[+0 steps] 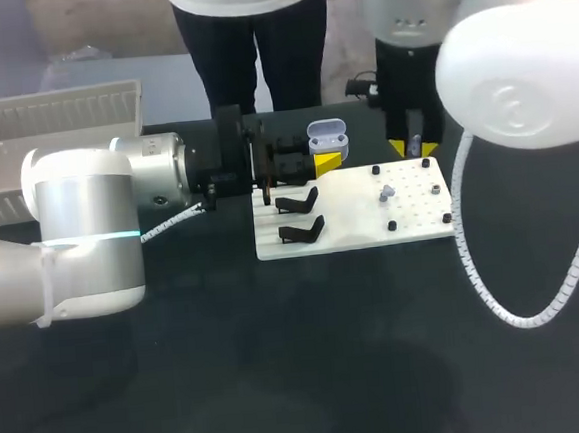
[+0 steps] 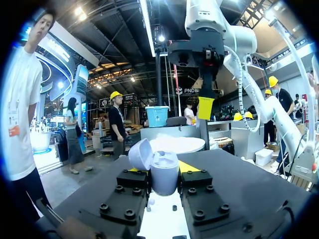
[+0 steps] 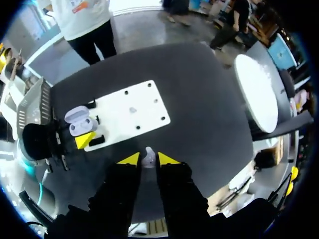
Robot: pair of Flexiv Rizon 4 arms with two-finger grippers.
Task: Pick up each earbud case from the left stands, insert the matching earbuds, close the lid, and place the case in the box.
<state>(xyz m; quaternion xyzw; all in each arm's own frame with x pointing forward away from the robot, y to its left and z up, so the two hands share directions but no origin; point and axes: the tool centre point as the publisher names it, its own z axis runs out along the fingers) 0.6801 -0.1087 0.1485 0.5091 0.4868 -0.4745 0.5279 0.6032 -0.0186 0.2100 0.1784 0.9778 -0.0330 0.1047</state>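
Overhead light, soft shadows.
Ceiling strips (image 2: 148, 25) flare in the left wrist view; the right arm's white shell (image 1: 519, 68) glares; the dark table (image 1: 281, 358) lies dim.

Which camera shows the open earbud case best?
Left wrist view: the earbud case is close up, lid open, between fingers of the left gripper. Head view shows it small; right wrist view, small from above, past the earbud in the right gripper.

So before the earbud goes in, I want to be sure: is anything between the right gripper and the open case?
Nothing visible does. The right gripper holds the earbud off to one side of the case, which the left gripper holds with its lid open. Only open air lies between them.
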